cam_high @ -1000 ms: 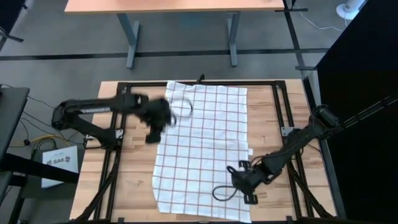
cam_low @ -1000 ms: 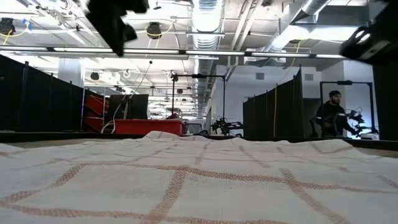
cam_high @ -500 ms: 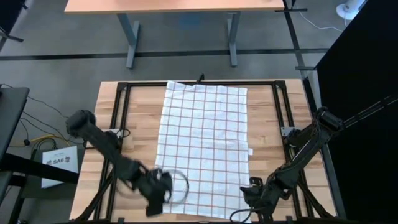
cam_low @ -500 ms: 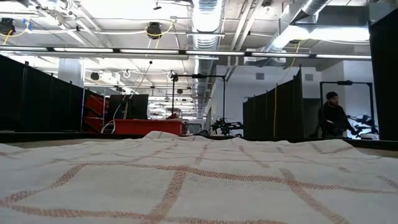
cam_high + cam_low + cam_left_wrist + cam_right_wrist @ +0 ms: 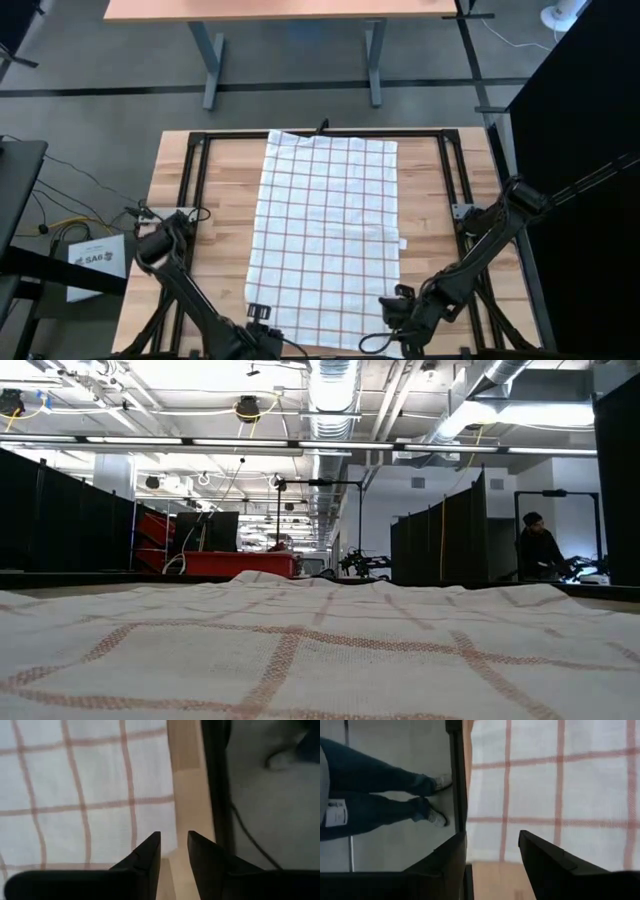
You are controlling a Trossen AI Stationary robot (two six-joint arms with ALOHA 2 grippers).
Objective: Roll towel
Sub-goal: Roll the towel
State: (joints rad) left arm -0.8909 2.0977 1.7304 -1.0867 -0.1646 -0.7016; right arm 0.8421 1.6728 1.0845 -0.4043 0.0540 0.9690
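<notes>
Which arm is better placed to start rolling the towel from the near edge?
Neither clearly. The left claw hangs open at one near corner of the towel, and the right claw hangs open at the other. They mirror each other, so a two-armed start seems best.

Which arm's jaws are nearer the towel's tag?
Right. Right arm: jaws at the towel corner on the tag side. Left arm: jaws at the opposite front corner.

White towel [image 5: 327, 235] with reddish-brown grid lines, spread flat and unrolled, lengthwise down the table's middle
</notes>
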